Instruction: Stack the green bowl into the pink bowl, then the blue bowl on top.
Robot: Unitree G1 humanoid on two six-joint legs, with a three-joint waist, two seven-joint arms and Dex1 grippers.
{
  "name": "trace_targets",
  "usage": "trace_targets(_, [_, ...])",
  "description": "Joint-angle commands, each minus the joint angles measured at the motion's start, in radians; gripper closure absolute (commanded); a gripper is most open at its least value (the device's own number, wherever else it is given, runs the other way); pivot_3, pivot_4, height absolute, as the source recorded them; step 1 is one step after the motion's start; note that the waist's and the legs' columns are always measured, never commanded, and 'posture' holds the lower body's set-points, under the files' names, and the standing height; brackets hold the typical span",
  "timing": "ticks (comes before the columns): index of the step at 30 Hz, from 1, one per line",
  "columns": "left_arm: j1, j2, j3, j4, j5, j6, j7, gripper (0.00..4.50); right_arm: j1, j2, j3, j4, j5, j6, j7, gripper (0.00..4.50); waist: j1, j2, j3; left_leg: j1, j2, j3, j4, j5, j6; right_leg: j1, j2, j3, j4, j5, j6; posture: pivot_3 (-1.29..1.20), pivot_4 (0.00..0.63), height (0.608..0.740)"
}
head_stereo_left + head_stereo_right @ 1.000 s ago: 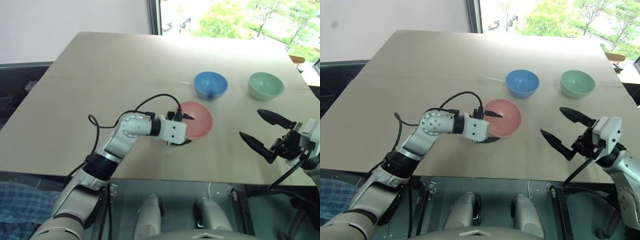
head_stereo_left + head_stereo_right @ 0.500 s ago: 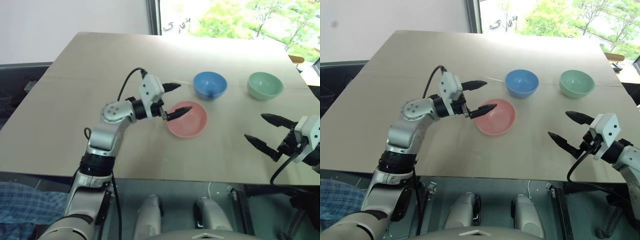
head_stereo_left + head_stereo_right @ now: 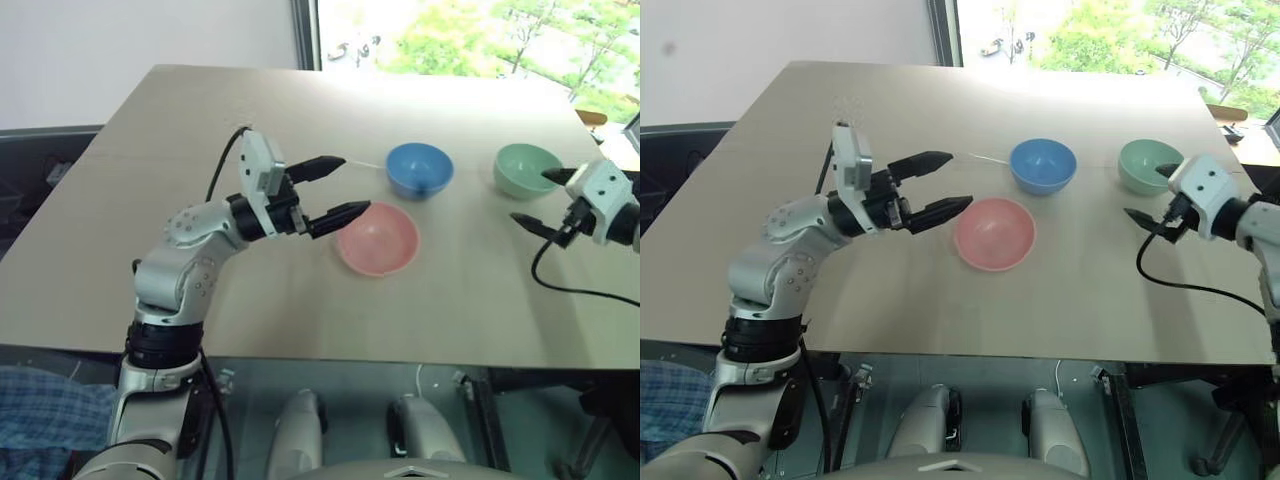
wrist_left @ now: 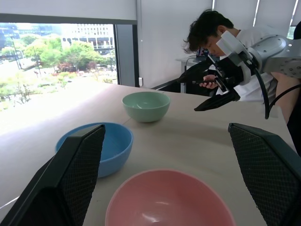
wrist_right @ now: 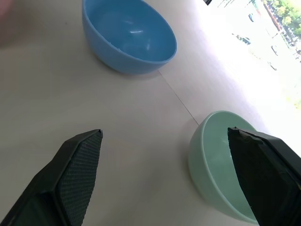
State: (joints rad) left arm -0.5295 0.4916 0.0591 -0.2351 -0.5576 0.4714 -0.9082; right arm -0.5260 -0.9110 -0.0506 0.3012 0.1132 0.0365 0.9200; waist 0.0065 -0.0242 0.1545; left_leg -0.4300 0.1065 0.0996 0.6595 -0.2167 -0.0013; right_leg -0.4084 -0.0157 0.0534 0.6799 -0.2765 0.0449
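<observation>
The pink bowl (image 3: 377, 238) sits upright in the middle of the table. Behind it stands the blue bowl (image 3: 420, 168), with the green bowl (image 3: 527, 170) to the right of that. All three are empty and apart from one another. My left gripper (image 3: 352, 185) hovers open above the table just left of the pink bowl, pointing toward it and holding nothing. Open too, my right gripper (image 3: 532, 197) sits at the green bowl's near right side, one finger over its rim. The right wrist view has the green bowl (image 5: 221, 169) close between the fingers.
The tan table (image 3: 200, 140) has wide bare room on its left half and along the front. A person (image 4: 211, 33) sits beyond the table's right side. A window runs behind the far edge.
My left gripper lifted up and left off the pink bowl's near rim and rolled its wrist; the bowl stayed on the table. My right gripper travelled forward to the green bowl.
</observation>
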Motion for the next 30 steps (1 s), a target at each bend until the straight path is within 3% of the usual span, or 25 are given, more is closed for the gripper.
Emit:
trace_targets(1, [0.025,0.02,0.043,-0.076,-0.018,-0.016,0.029,0.07,-0.171,0.014,0.081,0.227,-0.125,-0.12,-0.011,0.0,-0.003,0.001,0.0,0.0,0.0,0.0,0.0,0.0,0.0,0.0,0.0,0.0,0.0,0.0,0.0,0.0,0.15,0.74])
trace_targets(11, [0.153,0.024,0.086,-0.192,-0.043,-0.048,0.078,0.07,-0.503,0.112,0.245,0.765,-0.333,-0.222,-0.051,0.0,-0.022,0.002,0.001,0.0,0.0,0.001,-0.002,0.002,-0.004,-0.001,-0.001,0.001,-0.001,0.0,0.0,0.0,0.15,0.74])
trace_targets(21, [0.185,0.025,0.115,-0.198,-0.053,-0.111,0.092,0.07,-0.661,0.15,0.319,0.99,-0.481,-0.287,-0.186,0.0,-0.024,0.003,0.002,0.0,0.0,0.004,-0.004,0.003,-0.005,-0.002,-0.001,0.003,-0.001,0.0,0.0,0.0,0.15,0.74])
trace_targets(22, [0.188,0.025,0.115,-0.198,-0.052,-0.115,0.094,0.0,-0.671,0.151,0.324,0.998,-0.493,-0.289,-0.201,0.54,-0.024,0.003,0.002,0.0,0.0,0.004,-0.004,0.003,-0.005,-0.003,-0.001,0.003,-0.001,0.0,0.0,0.0,0.15,0.74])
trace_targets(26, [0.209,0.019,0.113,-0.208,-0.05,-0.129,0.104,0.0,-0.691,0.153,0.329,1.018,-0.52,-0.29,-0.219,2.0,-0.024,0.003,0.002,0.0,0.0,0.004,-0.005,0.003,-0.005,-0.003,-0.001,0.003,-0.001,0.0,0.0,0.0,0.15,0.74])
trace_targets(27, [0.214,0.017,0.114,-0.211,-0.053,-0.131,0.109,0.0,-0.691,0.153,0.332,1.02,-0.527,-0.292,-0.216,2.11,-0.024,0.003,0.002,0.0,0.0,0.004,-0.005,0.003,-0.005,-0.003,-0.001,0.003,-0.001,0.0,0.0,0.0,0.15,0.74])
trace_targets(28, [0.219,0.017,0.116,-0.213,-0.055,-0.136,0.11,0.0,-0.691,0.154,0.336,1.022,-0.535,-0.295,-0.21,2.63,-0.024,0.003,0.002,0.0,0.0,0.005,-0.005,0.003,-0.005,-0.003,-0.001,0.003,-0.001,0.0,0.0,0.0,0.15,0.74])
trace_targets(29, [0.224,0.017,0.118,-0.214,-0.056,-0.14,0.11,0.0,-0.69,0.154,0.338,1.024,-0.541,-0.297,-0.207,2.79,-0.024,0.003,0.002,0.0,0.0,0.005,-0.005,0.003,-0.005,-0.003,-0.001,0.003,-0.001,0.0,0.0,0.0,0.15,0.74])
trace_targets(30, [0.227,0.018,0.119,-0.215,-0.056,-0.143,0.111,0.0,-0.69,0.154,0.339,1.025,-0.545,-0.298,-0.205,3.22,-0.023,0.003,0.002,0.0,0.0,0.005,-0.005,0.003,-0.005,-0.003,-0.001,0.003,-0.001,0.0,0.0,0.0,0.15,0.74])
